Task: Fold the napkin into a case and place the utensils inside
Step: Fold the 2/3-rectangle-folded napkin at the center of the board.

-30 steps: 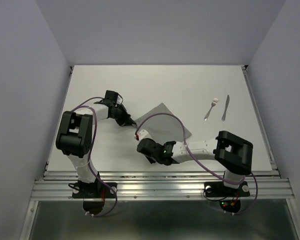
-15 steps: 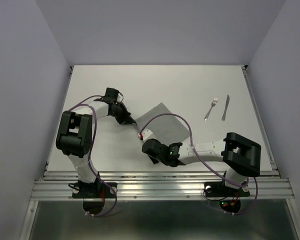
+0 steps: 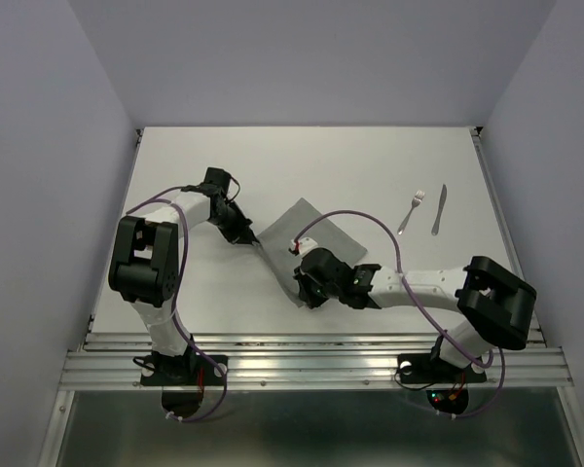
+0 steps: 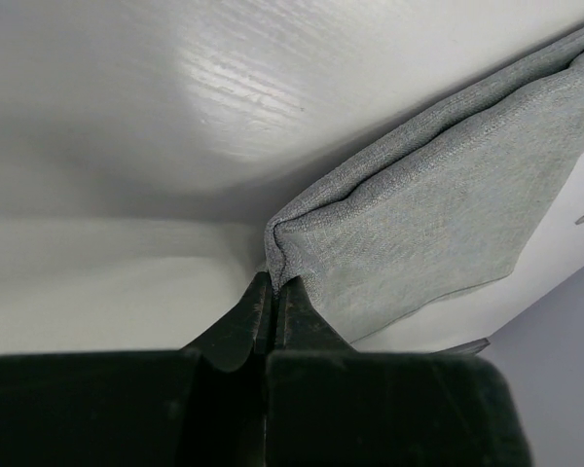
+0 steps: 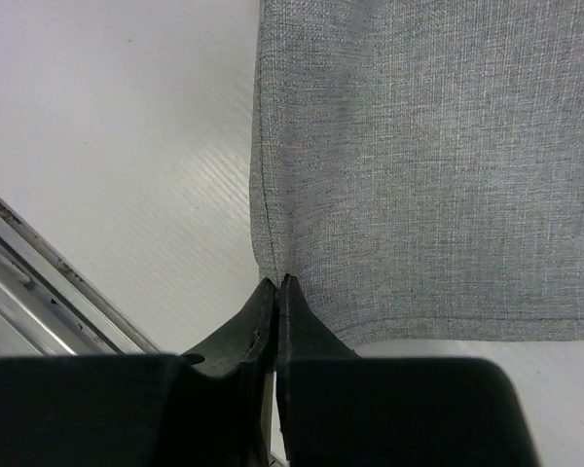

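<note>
We saw the napkin (image 3: 316,238) mid-tabletop (image 3: 370,165), seemingly doubled once. The left jaws were pinched on its left corner and the right jaws on its near corner. We judged the case unfinished. The fork (image 3: 411,213) and knife (image 3: 439,210) lay well apart, not yet inside.

The thin grey cloth napkin (image 3: 319,232) lay near the middle of the white bench (image 3: 370,161), its left corner pinched in the left end effector (image 3: 253,236) and its near corner in the right end effector (image 3: 302,295). Well to the right and farther back lay the small silver metal fork (image 3: 411,212), just left of the small silver metal knife (image 3: 439,209).
</note>
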`<state>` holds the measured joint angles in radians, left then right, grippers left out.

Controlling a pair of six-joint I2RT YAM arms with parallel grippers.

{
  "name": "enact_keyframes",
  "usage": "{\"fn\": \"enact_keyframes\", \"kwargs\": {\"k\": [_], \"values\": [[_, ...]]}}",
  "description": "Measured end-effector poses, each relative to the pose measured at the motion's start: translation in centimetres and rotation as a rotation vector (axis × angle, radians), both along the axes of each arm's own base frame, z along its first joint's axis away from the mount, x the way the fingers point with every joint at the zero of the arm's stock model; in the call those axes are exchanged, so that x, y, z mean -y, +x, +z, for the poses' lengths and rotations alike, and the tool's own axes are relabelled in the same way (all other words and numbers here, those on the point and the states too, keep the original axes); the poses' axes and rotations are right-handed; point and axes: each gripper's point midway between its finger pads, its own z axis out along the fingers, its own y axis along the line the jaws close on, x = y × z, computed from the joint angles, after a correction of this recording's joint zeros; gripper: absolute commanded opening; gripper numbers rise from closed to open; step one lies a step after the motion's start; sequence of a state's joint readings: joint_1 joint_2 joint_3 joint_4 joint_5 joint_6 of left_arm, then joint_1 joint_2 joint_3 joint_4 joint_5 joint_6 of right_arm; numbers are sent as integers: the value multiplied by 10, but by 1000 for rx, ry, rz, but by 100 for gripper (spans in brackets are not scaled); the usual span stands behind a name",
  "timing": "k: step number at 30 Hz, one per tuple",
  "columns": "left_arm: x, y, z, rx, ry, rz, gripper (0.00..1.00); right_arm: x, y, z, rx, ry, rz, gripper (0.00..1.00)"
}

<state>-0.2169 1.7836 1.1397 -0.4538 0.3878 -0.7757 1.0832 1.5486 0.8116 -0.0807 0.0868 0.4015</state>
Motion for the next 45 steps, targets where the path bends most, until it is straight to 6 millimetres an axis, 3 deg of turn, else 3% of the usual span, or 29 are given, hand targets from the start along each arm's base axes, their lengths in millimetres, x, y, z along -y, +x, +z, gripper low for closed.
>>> {"fn": "enact_keyframes", "kwargs": {"k": [9,12,14,17,23,25,29,34,38,45], "values": [[-2,-4,3,-39,13,29,0,-6,-6,2,-66,55,38,2],[-2,-6,4,-53,7,34,0,-5,-7,-3,-79,46,31,38],[-1,-7,4,-61,5,41,0,-3,-7,-9,-93,21,27,55],[-2,-7,3,-74,7,62,0,2,-4,-18,-91,-30,10,61],[-8,-11,6,-107,40,80,0,-1,19,0,8,-65,-19,61],[-8,-8,10,-101,44,81,0,-15,37,21,78,-49,-29,61],[-8,-6,13,-94,46,82,0,-37,65,41,174,-36,-44,61],[-8,-7,12,-102,48,80,0,-60,93,33,265,-57,-45,61],[-7,-8,10,-109,43,77,0,-65,106,24,325,-82,-39,62],[-5,-10,5,-129,34,70,0,-88,125,27,425,-35,-19,66]]}}
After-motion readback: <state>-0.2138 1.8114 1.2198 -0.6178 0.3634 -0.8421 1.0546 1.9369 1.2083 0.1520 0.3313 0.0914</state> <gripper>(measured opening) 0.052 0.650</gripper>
